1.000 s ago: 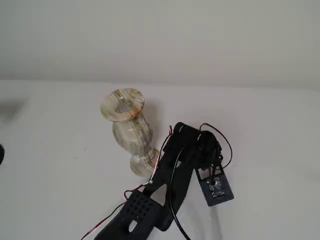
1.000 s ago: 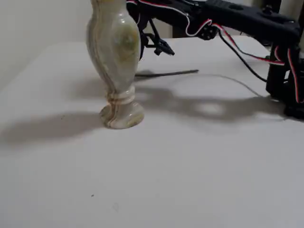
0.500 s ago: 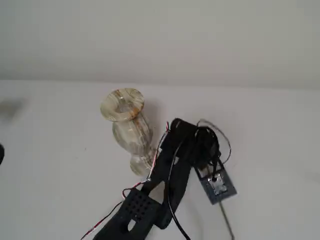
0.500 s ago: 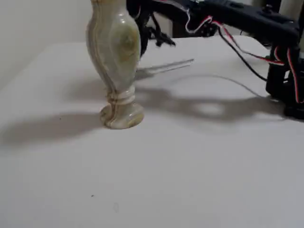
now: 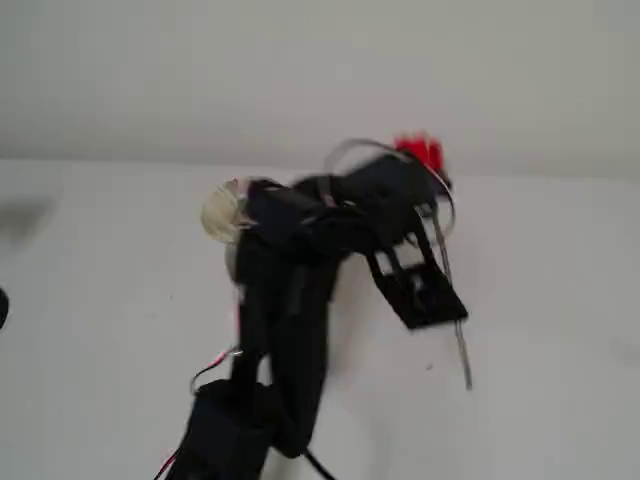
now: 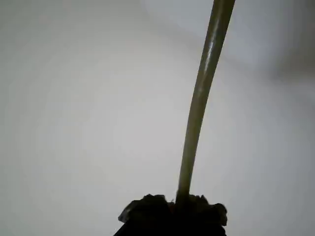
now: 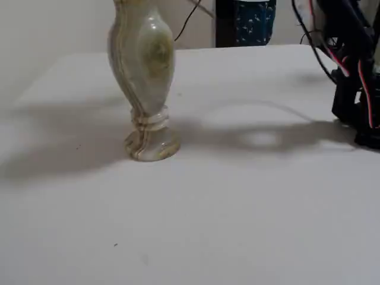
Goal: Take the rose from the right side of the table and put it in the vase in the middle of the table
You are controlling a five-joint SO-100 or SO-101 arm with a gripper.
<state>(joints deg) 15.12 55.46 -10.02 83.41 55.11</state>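
In a fixed view the red rose bloom [image 5: 421, 153] sits at the top of a thin stem [image 5: 455, 335] that slants down to the right over the white table [image 5: 560, 330]. My black gripper [image 5: 437, 296] is shut on the stem partway along it. In the wrist view the grey-green stem [image 6: 197, 108] rises from between the dark fingertips [image 6: 147, 211] at the bottom edge; the bloom is out of that view. The cream marbled vase [image 7: 144, 77] stands upright on the table [image 7: 237, 214], its rim cut off at the top. Its rim [image 5: 220, 212] also shows, blurred, left of my arm.
My arm's black base with red and black wires [image 7: 356, 77] stands at the right edge of a fixed view. A dark patterned object [image 7: 254, 21] stands beyond the table's far edge. A pale wall runs behind the table [image 5: 300, 70].
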